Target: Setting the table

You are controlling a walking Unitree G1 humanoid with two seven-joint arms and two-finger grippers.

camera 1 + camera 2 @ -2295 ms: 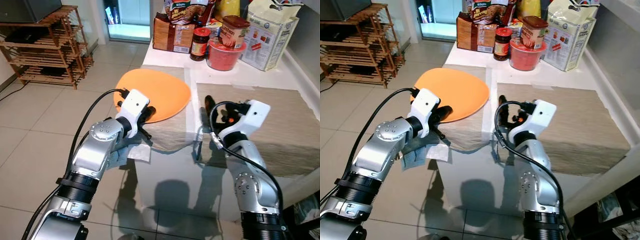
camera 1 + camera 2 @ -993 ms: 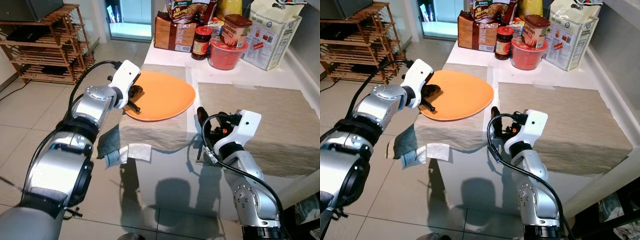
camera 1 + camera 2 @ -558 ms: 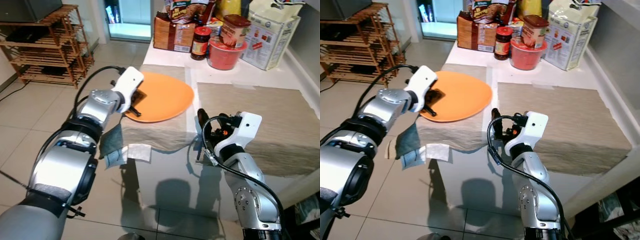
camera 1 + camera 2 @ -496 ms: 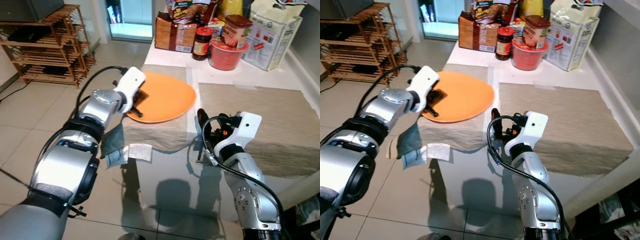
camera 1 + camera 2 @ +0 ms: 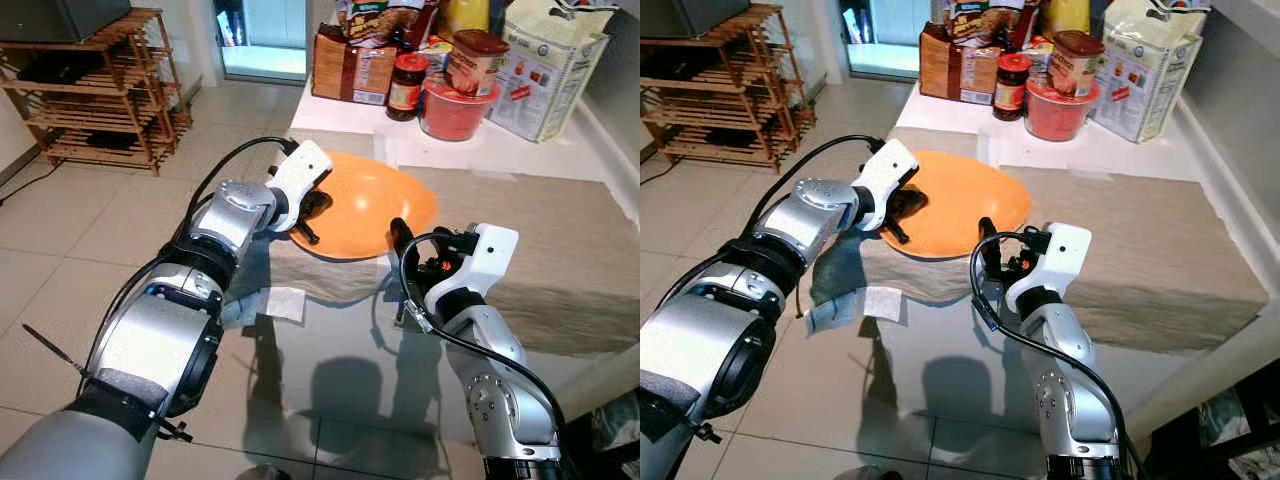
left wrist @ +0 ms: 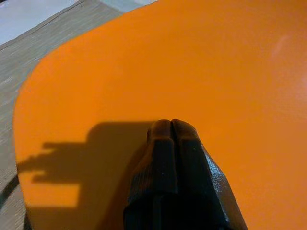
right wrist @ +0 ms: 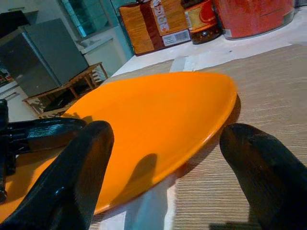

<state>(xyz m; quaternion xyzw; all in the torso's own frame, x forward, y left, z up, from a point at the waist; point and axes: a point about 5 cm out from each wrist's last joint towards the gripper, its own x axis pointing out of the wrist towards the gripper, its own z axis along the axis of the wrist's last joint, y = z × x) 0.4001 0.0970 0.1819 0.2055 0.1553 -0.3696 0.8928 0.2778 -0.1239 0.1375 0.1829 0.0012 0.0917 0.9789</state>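
My left gripper (image 5: 312,208) is closed over the left part of the orange plate (image 5: 375,200). Both black fingers are over the plate's upper surface; my left wrist view shows the fingers (image 6: 171,158) pressed together over the orange face. The plate sits on the white table (image 5: 340,118), spanning the seam between the left placemat (image 5: 902,262) and the larger right placemat (image 5: 540,240). It lies flat, its right edge over the right placemat.

My right gripper (image 5: 398,262) is stationed above the near part of the table, just beside the plate's near-right rim. Its two fingers (image 7: 72,177) are spread wide and grasp nothing. In my right wrist view the plate (image 7: 144,124) lies directly ahead between the spread fingers, its edge close to them but apart from them; my left gripper's fingers (image 7: 43,132) are visible on the plate's opposite side.

The left placemat's near edge hangs over the table side, with a white label (image 5: 283,303) showing on it.

At the far end of the table stand a red lidded bowl (image 5: 452,108), a dark jar (image 5: 404,87), a brown carton (image 5: 350,68), and a white bag (image 5: 545,70). A wooden rack (image 5: 100,95) stands on the tiled floor (image 5: 60,250), well apart from the table on my left.
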